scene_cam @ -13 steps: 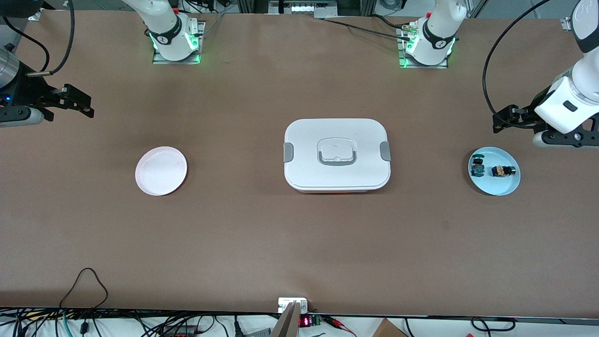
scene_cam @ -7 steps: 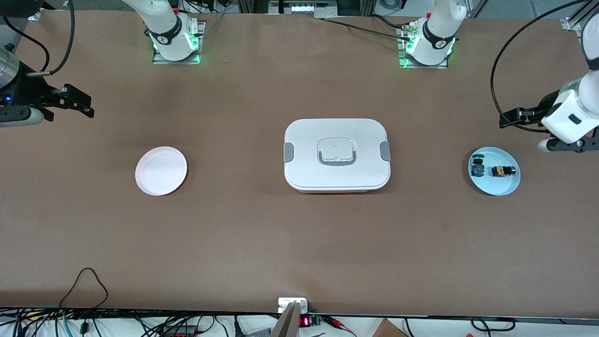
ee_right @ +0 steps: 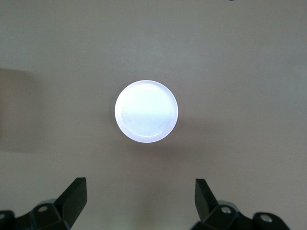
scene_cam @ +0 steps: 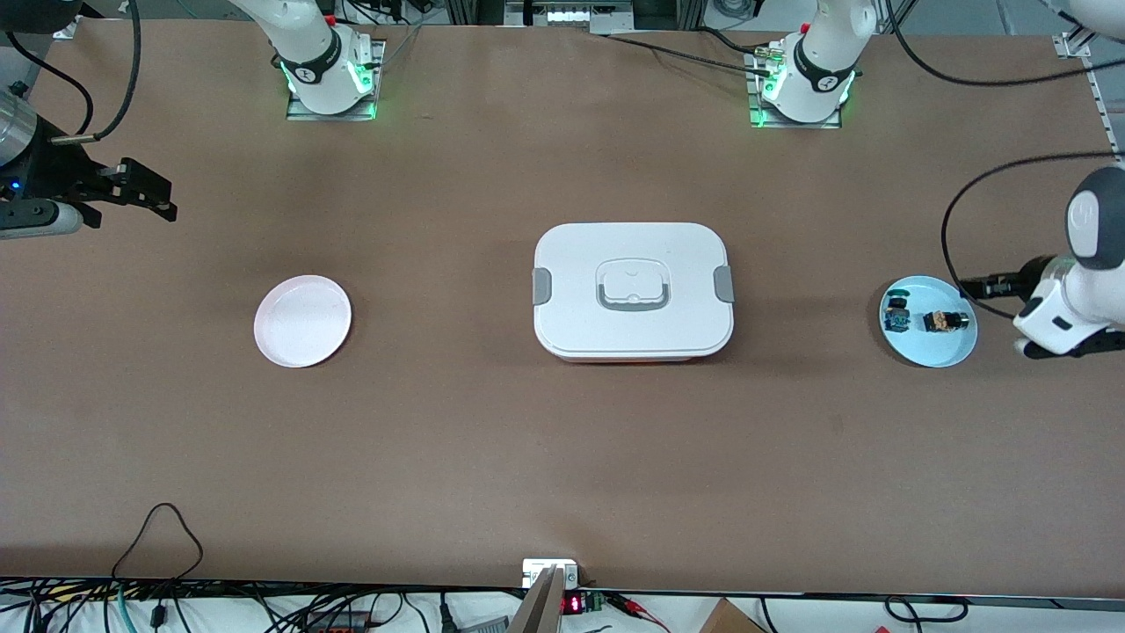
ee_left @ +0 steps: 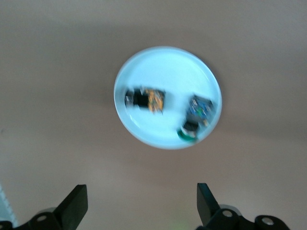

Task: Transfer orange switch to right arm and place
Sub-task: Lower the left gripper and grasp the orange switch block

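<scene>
The orange switch [scene_cam: 944, 322] lies on a light blue plate [scene_cam: 933, 352] near the left arm's end of the table, beside a similar part with a green top [scene_cam: 896, 316]. In the left wrist view the orange switch [ee_left: 151, 99] and the green-topped part [ee_left: 199, 108] lie on the plate [ee_left: 163, 67]. My left gripper [scene_cam: 980, 286] hangs open and empty above the table, short of the plate; its open fingers show in its wrist view [ee_left: 142, 206]. My right gripper [scene_cam: 163, 198] waits open and empty over the right arm's end [ee_right: 141, 203].
A white lidded box [scene_cam: 633, 290] with grey latches stands at the table's middle. A pale pink plate [scene_cam: 302, 320] lies toward the right arm's end and shows in the right wrist view [ee_right: 146, 111]. Cables run along the table's near edge.
My left arm has swung down and toward the front camera, bringing its gripper lower but still above the table, short of the blue plate. The right arm has not moved.
</scene>
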Motion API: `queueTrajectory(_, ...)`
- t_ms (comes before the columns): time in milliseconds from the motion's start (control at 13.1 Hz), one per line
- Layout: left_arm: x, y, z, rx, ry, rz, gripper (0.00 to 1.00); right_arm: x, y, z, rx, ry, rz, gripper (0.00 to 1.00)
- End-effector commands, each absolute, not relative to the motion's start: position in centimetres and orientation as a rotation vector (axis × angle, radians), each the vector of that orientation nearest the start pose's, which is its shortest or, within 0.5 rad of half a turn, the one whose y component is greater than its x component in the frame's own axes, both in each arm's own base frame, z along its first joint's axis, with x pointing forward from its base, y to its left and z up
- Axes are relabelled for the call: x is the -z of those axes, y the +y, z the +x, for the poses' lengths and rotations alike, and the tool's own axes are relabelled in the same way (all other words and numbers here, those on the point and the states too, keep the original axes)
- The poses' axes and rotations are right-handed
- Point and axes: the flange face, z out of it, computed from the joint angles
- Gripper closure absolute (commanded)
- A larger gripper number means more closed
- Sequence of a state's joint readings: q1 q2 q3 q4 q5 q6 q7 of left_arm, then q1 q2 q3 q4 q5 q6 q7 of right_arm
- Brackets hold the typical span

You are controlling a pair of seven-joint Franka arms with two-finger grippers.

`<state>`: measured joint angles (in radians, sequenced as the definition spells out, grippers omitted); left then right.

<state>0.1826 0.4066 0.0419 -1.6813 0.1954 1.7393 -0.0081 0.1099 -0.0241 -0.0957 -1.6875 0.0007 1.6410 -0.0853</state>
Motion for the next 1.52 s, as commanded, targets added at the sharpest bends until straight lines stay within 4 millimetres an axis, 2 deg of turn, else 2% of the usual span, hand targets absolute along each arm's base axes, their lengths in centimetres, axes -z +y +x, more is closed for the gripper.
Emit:
queueTrajectory(0,-32.2,15.6,60.6,-0.41,-0.187,-2.93,0.0,-59.4,0.8,54.9,-0.039,-0.148,-3.142,0.0)
queueTrajectory(152,-29.1,17.4,59.7,-0.3,-0.121,-2.962,0.0,-59.6,1.1,54.9,-0.034,-0.16,-3.142,0.0)
queueTrajectory(304,-26.9,19.0,58.8,-0.181,-0.036,-2.983,0.0,-59.8,1.4,54.8,-0.036,-0.167,-3.139,0.0)
queueTrajectory(457,-23.6,19.2,56.8,-0.06,-0.03,-2.996,0.0,-59.9,1.4,54.8,-0.036,-0.166,-3.135,0.0)
queueTrajectory(609,-21.5,18.3,55.1,0.011,-0.008,-3.005,0.0,-59.9,1.3,54.8,-0.034,-0.167,-3.137,0.0)
queueTrajectory(913,-20.9,18.8,54.7,0.004,-0.02,-3.008,0.0,-60.1,1.6,54.8,-0.027,-0.106,-3.137,0.0)
queueTrajectory(1065,-20.1,18.9,54.4,-0.016,-0.023,-3.012,0.0,-60.5,3.2,54.7,-0.012,-0.15,-3.141,0.0)
queueTrajectory(1446,-18.8,19.8,53.8,-0.041,-0.049,-3.018,0.0,-60.4,2.1,54.8,-0.017,-0.172,-3.141,0.0)
